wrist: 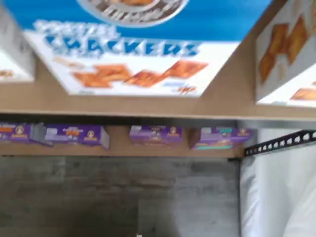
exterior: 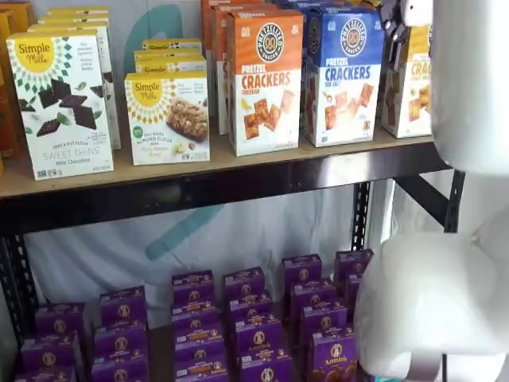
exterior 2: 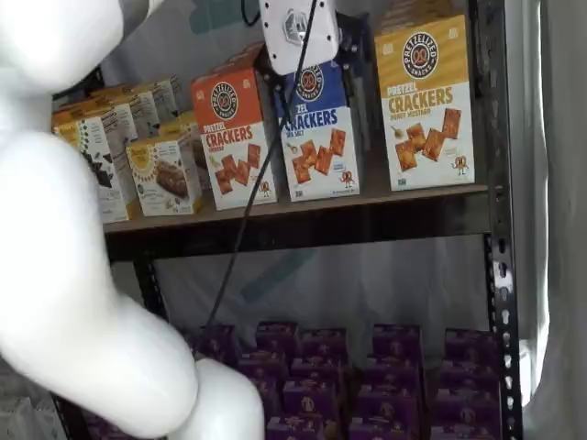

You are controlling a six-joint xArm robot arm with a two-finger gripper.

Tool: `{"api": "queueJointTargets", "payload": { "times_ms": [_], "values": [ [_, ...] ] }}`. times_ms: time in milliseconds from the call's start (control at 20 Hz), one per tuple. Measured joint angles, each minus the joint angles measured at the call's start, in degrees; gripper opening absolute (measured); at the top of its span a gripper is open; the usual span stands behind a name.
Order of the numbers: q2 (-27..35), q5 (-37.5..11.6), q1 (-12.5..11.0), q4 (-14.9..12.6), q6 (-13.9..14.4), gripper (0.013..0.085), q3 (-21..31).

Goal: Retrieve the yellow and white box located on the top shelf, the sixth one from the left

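The yellow and white box [exterior 2: 426, 101] stands upright at the right end of the top shelf [exterior 2: 367, 199]. In a shelf view the arm hides part of the box [exterior: 413, 83]. My gripper [exterior 2: 347, 55] hangs in front of the top of the blue-topped carton [exterior 2: 316, 128], just left of the yellow and white box. Its white body shows, but its black fingers [exterior: 392, 36] show only side-on, so I cannot tell if they are open. They hold nothing that I can see. The wrist view shows the blue-topped carton [wrist: 138, 49] straight ahead and the yellow and white box [wrist: 289, 54] off to one side.
An orange-topped carton [exterior: 266, 79] stands left of the blue one, with Simple Mills boxes [exterior: 167, 115] further left. Several small purple boxes [exterior: 246, 326] fill the lower level. A black upright [exterior 2: 500, 229] bounds the shelf's right end. My white arm [exterior: 445, 278] blocks the right of one shelf view.
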Motion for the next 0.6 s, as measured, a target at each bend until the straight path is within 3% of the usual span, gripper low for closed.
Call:
{"api": "queueJointTargets", "payload": {
  "times_ms": [150, 600],
  "values": [
    [2.72, -0.99, -2.99, 1.16, -2.76, 0.085, -2.67],
    [7.95, -1.41, -7.86, 2.48, -7.32, 0.085, -8.36]
  ]
}}
